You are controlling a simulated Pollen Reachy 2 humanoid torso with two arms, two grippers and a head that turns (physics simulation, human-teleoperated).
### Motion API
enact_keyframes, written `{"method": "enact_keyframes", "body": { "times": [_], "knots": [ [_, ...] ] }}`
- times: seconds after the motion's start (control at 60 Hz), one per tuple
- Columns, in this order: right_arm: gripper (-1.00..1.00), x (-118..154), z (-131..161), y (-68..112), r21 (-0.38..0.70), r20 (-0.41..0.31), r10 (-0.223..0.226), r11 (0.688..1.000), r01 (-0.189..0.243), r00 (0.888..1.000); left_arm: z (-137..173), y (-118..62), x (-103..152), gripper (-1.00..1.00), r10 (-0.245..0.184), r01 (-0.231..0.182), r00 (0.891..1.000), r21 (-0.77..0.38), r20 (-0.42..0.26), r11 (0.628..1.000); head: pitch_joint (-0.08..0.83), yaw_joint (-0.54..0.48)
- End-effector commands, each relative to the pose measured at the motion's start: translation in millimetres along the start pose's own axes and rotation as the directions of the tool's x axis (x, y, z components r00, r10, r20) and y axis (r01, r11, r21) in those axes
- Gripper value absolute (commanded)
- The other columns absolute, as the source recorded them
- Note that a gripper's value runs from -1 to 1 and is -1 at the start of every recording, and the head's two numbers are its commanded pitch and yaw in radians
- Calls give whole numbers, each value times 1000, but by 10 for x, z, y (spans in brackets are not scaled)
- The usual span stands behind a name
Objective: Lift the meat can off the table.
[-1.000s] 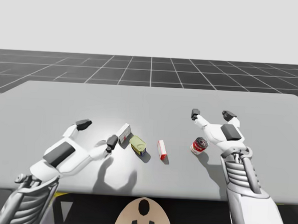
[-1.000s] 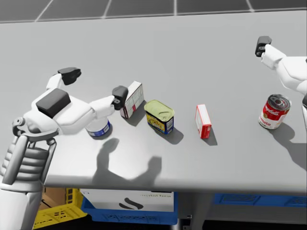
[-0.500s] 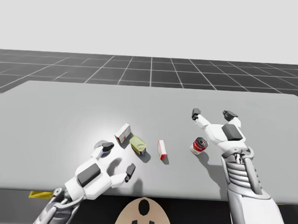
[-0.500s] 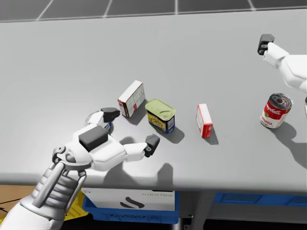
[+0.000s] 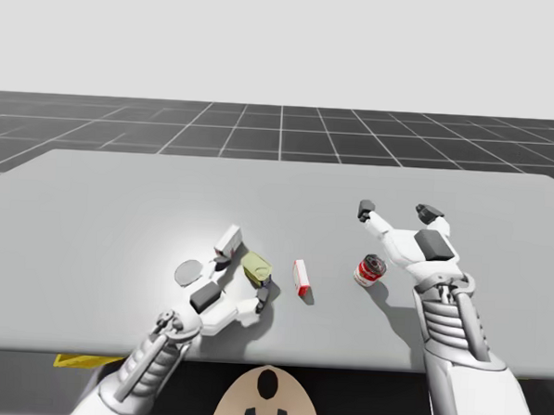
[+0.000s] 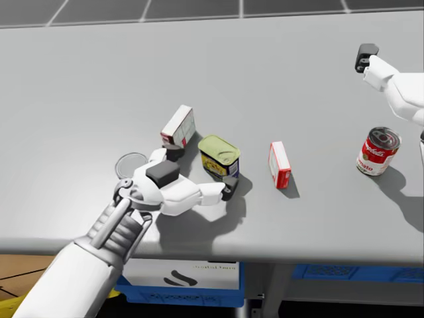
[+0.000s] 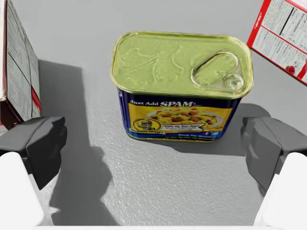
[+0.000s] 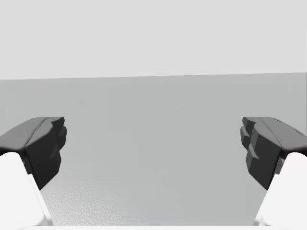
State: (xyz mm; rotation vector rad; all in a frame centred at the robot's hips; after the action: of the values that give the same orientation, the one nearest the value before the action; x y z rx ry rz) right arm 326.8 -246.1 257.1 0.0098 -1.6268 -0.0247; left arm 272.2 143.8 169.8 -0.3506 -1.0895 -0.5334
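The meat can [image 7: 181,81] is a rectangular tin with an olive-yellow lid and blue and yellow sides. It stands on the table [image 5: 110,208] near the front middle [image 5: 255,266] [image 6: 219,156]. My left gripper [image 7: 154,148] is low at the table's front side, open, and the can stands just ahead of it, level with the gap between its fingers and touching neither. From above, the left gripper [image 5: 243,276] [image 6: 200,170] has one finger on each side of the can's near end. My right gripper [image 5: 398,212] [image 8: 153,148] hovers open over bare table at the right.
A white and red box [image 5: 227,242] [image 6: 178,126] [image 7: 17,67] stands close beside the can, next to one left finger. A small red box [image 5: 301,277] [image 6: 279,165] lies on the other side. A red round can [image 5: 369,269] and a low grey-topped can [image 6: 130,163] stand further off.
My left arm drew back from beside the white box to the table's front edge, then came in low on the near side of the meat can, uncovering the low round can. My right arm hardly moved.
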Motion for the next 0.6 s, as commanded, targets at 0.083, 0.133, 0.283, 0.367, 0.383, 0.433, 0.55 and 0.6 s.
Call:
{"method": "enact_keyframes", "body": {
  "times": [0.083, 0.133, 0.283, 0.367, 0.383, 0.433, 0.55, 0.6],
  "knots": [
    [-1000, 9, 5, -11, -1, 3, -2, 1000, 2, 1000, -289, -201, 94, -1000, 60, -60, 998, -4, 15, 998, 722, 92],
    [-1000, 12, 3, -14, -1, 5, -2, 1000, 2, 1000, -320, -225, 111, -1000, 55, -55, 998, -2, 16, 998, 722, 91],
    [-1000, 20, 6, -20, -3, 6, -3, 1000, 3, 1000, -405, -301, 155, -1000, 55, -55, 998, -5, 17, 998, 722, 86],
    [-1000, 24, 6, -25, -2, 7, -4, 1000, 4, 1000, -452, -337, 187, -1000, 58, -58, 998, -7, 19, 998, 721, 88],
    [-1000, 24, 6, -25, -2, 7, -4, 1000, 4, 1000, -457, -341, 191, -1000, 58, -58, 998, -8, 20, 998, 721, 88],
    [-1000, 26, 5, -26, -2, 8, -4, 1000, 4, 1000, -477, -355, 207, -1000, 61, -61, 998, -8, 20, 998, 721, 88],
    [-1000, 26, 6, -26, -3, 7, -4, 1000, 4, 1000, -489, -373, 212, -1000, 63, -63, 998, -12, 23, 998, 720, 89],
    [-1000, 26, 5, -25, -3, 7, -3, 1000, 3, 1000, -474, -378, 201, -571, 64, -64, 998, -14, 24, 998, 719, 89]
  ]
}}
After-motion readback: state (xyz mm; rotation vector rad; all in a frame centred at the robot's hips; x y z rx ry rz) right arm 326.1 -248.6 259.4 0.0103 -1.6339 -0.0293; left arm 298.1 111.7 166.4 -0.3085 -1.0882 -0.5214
